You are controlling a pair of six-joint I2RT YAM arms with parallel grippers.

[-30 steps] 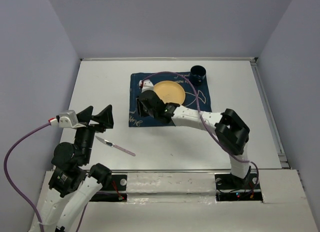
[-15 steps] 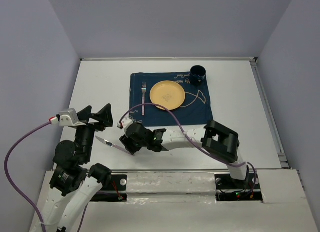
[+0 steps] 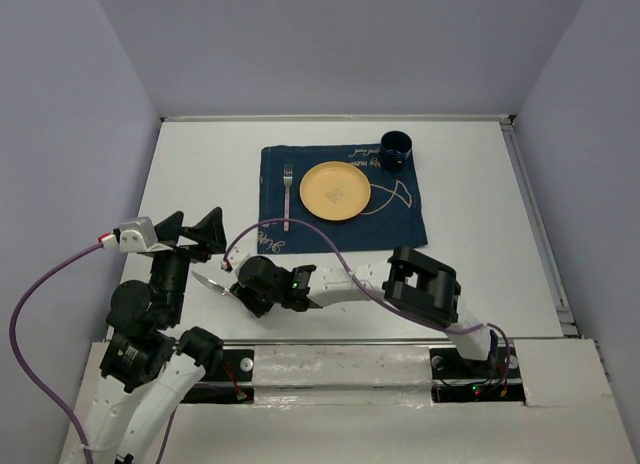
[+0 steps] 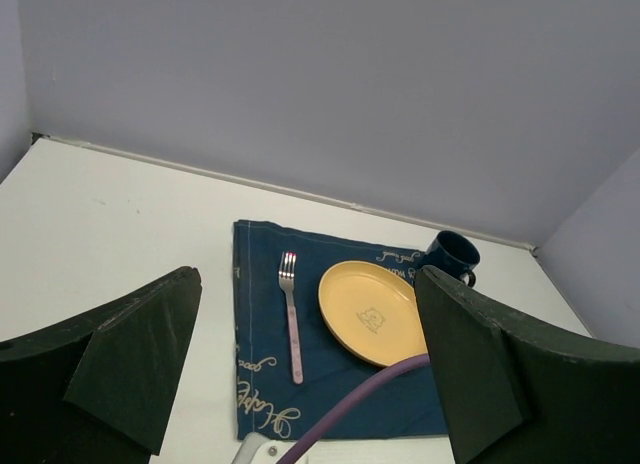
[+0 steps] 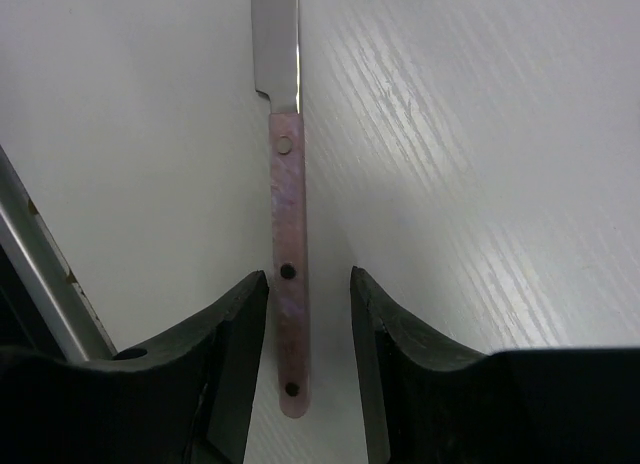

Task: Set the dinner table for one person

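Right wrist view shows us what the top view hides under the arm: our right gripper [image 5: 307, 284] unclenched, its fingers either side of the mauve-handled steel table knife [image 5: 288, 274], blade pointing straight ahead; beneath it lies the plain white rectangular dinner table [image 5: 450, 134], long axis left-to-right from above; left gripper [image 3: 195, 232] gapes empty.

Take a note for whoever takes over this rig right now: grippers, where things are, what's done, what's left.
Left gripper: open, empty, raised over the table's near left.
Right gripper: open, low, jaws either side of the knife handle, not closed on it.
Cloth: plate in the middle, fork left of the plate, mug at the far right corner.
Done: cloth, plate, fork, mug.
Left: grip the knife, lying on bare table, and probably set it right of the plate.
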